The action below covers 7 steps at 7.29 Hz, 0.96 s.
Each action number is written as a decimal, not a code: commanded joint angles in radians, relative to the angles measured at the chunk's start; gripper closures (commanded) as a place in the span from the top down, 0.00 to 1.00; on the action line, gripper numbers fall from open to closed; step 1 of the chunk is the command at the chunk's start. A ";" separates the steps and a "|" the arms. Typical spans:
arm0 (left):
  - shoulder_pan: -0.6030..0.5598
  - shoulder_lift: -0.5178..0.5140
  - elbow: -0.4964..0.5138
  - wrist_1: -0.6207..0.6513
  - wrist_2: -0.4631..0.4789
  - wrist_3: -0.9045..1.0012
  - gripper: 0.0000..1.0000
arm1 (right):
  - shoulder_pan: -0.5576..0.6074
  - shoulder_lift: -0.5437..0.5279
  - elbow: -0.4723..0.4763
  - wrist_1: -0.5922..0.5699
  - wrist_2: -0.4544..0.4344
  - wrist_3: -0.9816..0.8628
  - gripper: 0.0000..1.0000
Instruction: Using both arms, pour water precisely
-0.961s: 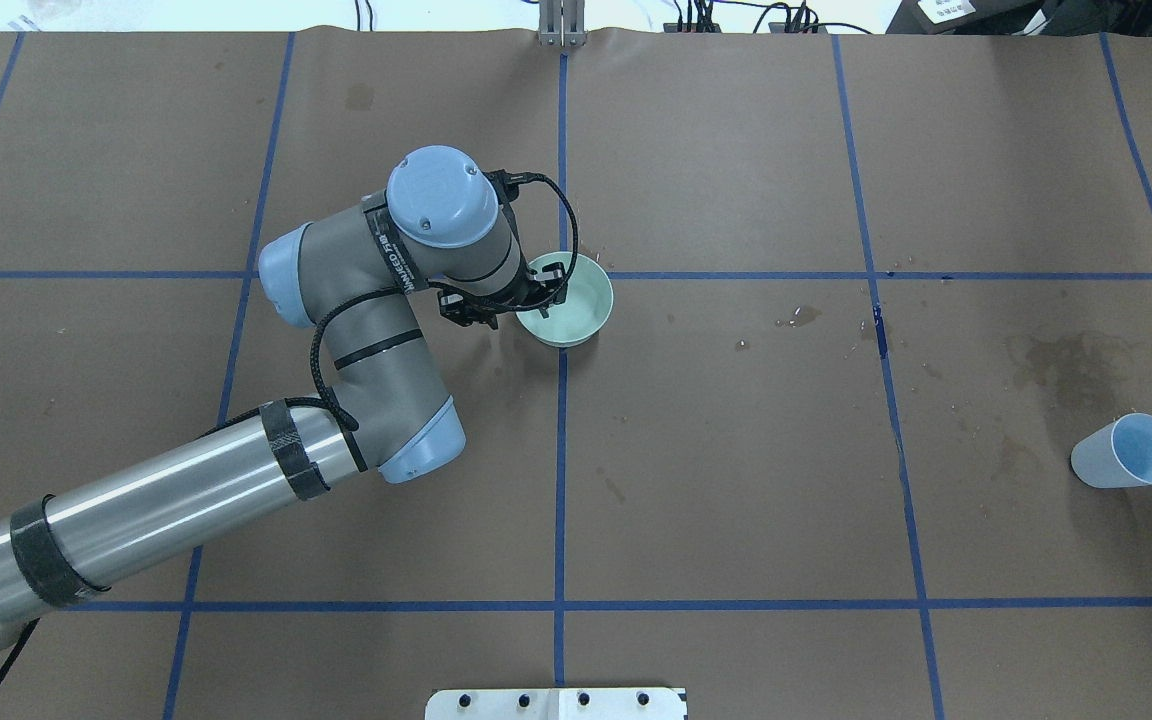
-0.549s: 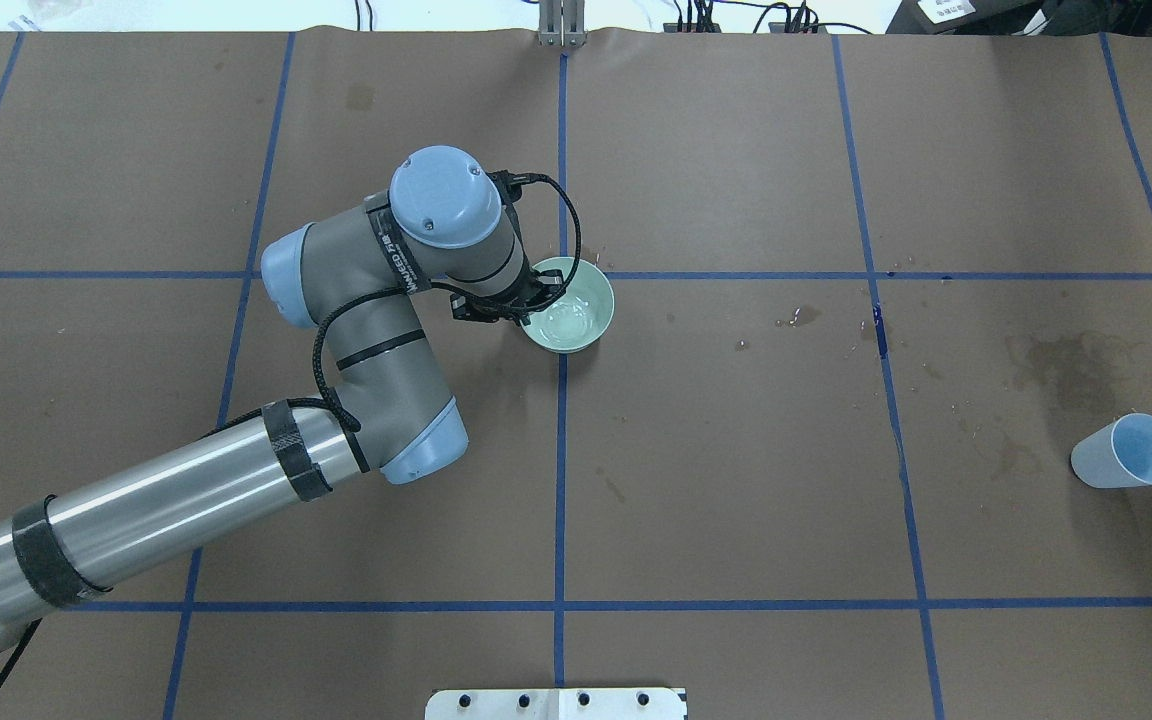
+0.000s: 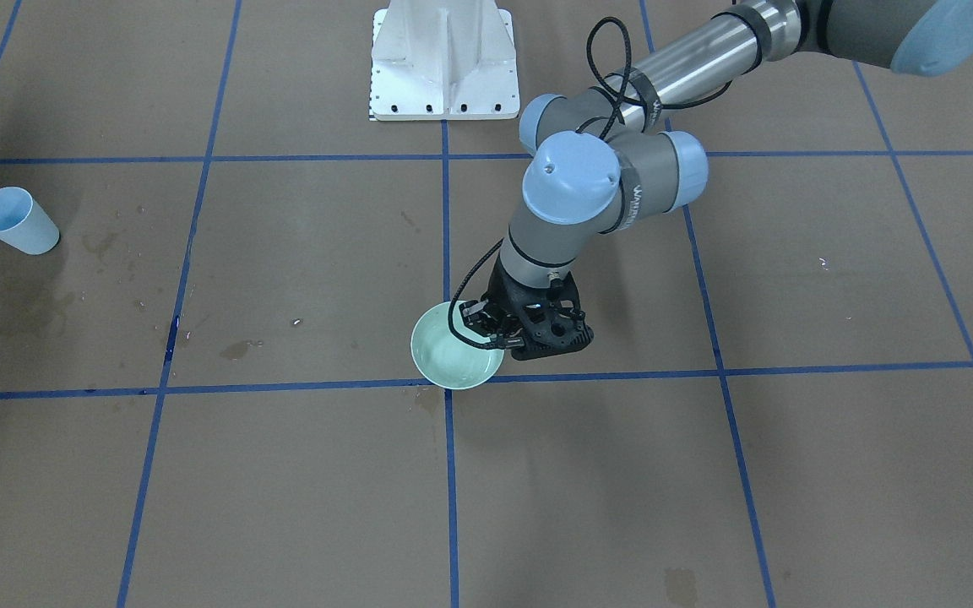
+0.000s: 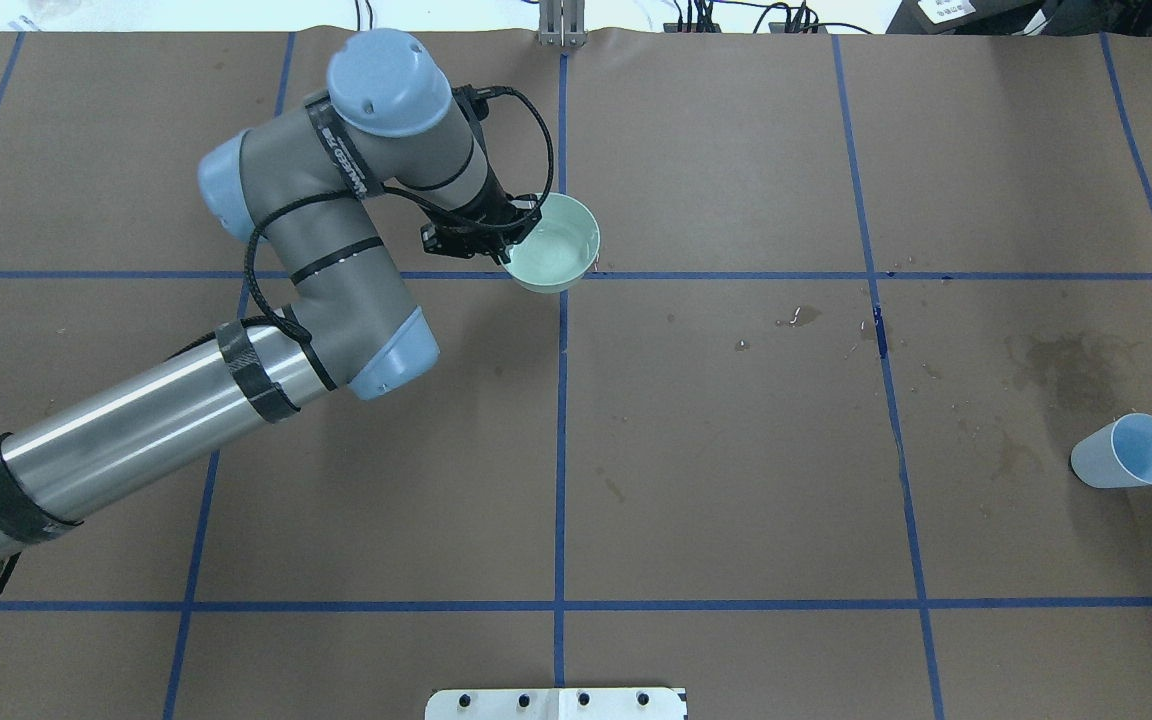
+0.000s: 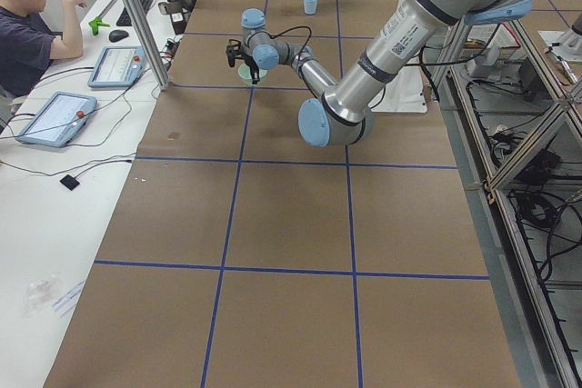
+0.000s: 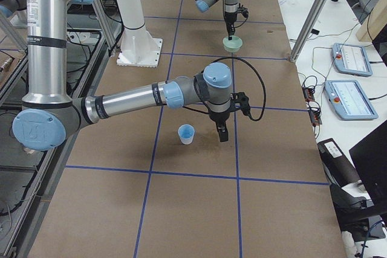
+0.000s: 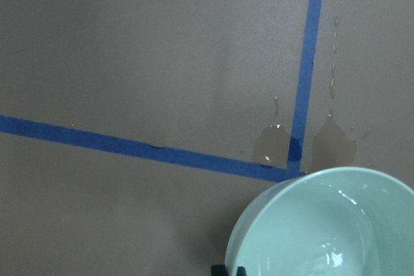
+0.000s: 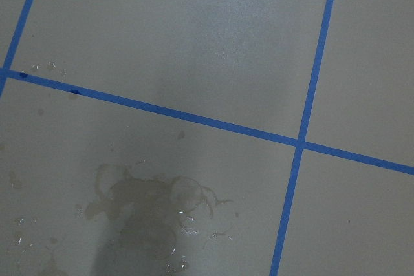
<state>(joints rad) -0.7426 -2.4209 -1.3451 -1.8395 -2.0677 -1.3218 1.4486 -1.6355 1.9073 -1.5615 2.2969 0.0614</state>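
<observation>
My left gripper [image 4: 516, 238] is shut on the near rim of a pale green bowl [image 4: 561, 235] and holds it above the brown paper, close to a blue tape crossing. The same bowl [image 3: 453, 359] hangs from that gripper [image 3: 493, 333] in the front-facing view. A shallow, shiny pool of water [image 7: 333, 256] lies in the bowl's bottom. An empty light-blue cup [image 4: 1128, 452] stands at the table's right. Only the exterior right view shows my right gripper [image 6: 222, 132]. It hangs just beside the cup [image 6: 187, 134], and I cannot tell whether it is open or shut.
Wet stains [image 4: 1066, 360] mark the paper near the cup and under the right wrist camera [image 8: 155, 205]. A white pedestal base [image 3: 444, 59] stands at the robot's edge. A person [image 5: 27, 34] sits at a side desk with tablets.
The left arm has risen and carried the bowl away from the robot and slightly left, from just below the blue tape line to above it. The cup has not moved.
</observation>
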 commanded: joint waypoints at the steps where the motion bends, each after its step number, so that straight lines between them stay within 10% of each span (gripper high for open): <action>1: -0.117 0.115 -0.122 0.067 -0.113 0.151 0.00 | 0.001 0.002 0.001 -0.014 0.013 0.000 0.99; 5: -0.224 0.623 -0.414 0.037 -0.184 0.491 0.00 | 0.001 -0.007 0.009 -0.012 0.018 0.000 0.99; 7: -0.224 0.870 -0.440 -0.222 -0.186 0.484 0.00 | 0.006 -0.006 0.012 -0.012 0.018 0.000 0.99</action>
<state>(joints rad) -0.9650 -1.7046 -1.7669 -1.9087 -2.2520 -0.8424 1.4517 -1.6418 1.9167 -1.5739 2.3147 0.0613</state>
